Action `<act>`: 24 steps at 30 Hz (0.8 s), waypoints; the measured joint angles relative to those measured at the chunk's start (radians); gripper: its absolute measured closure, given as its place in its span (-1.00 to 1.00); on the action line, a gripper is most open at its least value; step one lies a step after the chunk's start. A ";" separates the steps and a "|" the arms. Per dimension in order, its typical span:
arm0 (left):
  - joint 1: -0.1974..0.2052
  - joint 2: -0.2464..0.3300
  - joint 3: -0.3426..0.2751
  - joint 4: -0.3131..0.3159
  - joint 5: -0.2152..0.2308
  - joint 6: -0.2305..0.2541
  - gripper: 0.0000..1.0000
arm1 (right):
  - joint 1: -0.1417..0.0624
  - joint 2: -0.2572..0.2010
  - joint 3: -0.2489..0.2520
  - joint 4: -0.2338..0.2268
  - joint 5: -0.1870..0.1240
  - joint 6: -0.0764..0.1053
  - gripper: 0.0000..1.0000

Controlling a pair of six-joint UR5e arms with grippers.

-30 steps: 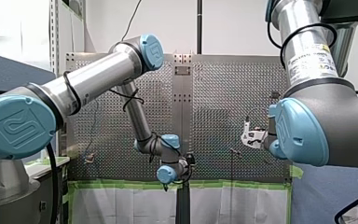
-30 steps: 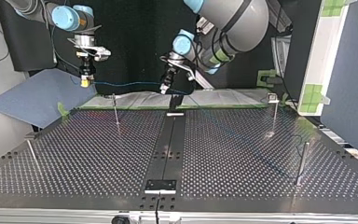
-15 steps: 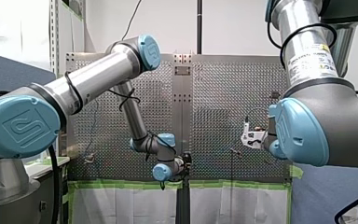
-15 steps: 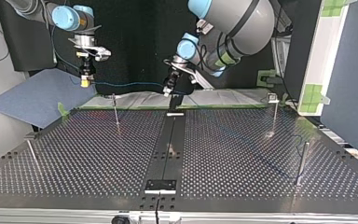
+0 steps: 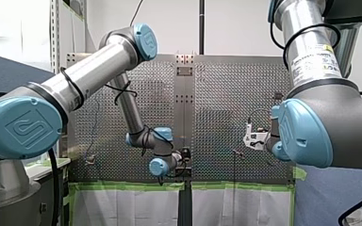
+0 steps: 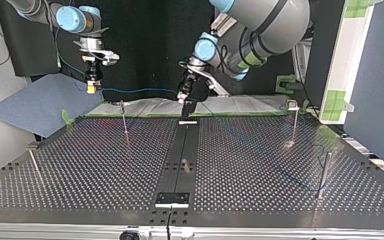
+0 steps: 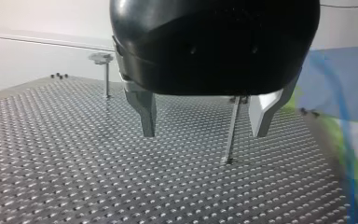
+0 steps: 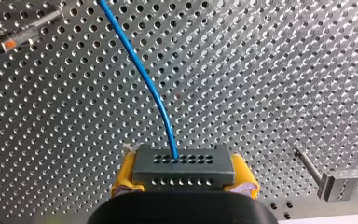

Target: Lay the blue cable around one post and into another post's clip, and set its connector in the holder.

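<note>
My right gripper (image 8: pixel 184 176) has its yellow pads (image 8: pixel 125 176) clamped on both ends of the grey connector (image 8: pixel 184 165). It's holding it up off the table (image 8: pixel 284 70), so it's not set in any holder. Makes sense to me: pinning that end gives the blue cable (image 8: pixel 144 79) a fixed anchor. The cable comes out of the connector's holed face and curves away over the table. In the top view it hangs roughly level in the air from that gripper across towards my left gripper (image 6: pixel 186 102). It sags a little, so I'd say there's slack to route with.

From its own wrist camera, my left gripper is wide open with nothing between the metal fingers (image 7: pixel 144 112). A thin post (image 7: pixel 231 130) stands on the table ahead of it, roughly in line with the gap. The cable is a blue blur off to one side of the fingers, not in them. My guess is it's lining up to grab the cable there so it can wrap it round a post. Nothing's round a post or in a clip yet, as far as I can tell.
</note>
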 joint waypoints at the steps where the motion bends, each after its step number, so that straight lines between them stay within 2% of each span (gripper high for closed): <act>1: -0.003 0.001 -0.008 -0.004 -0.002 0.006 -1.00 | 0.000 0.000 0.000 0.000 0.000 0.000 1.00; 6: -0.019 0.001 -0.042 -0.043 -0.020 0.041 -1.00 | 0.001 0.000 0.000 0.000 0.000 0.001 1.00; 13: -0.038 -0.001 -0.046 -0.054 -0.021 0.045 -1.00 | 0.003 0.000 0.000 0.000 0.001 0.002 1.00; 24: -0.066 -0.063 0.029 -0.076 -0.022 -0.002 -1.00 | 0.003 0.000 0.000 0.000 0.001 0.004 1.00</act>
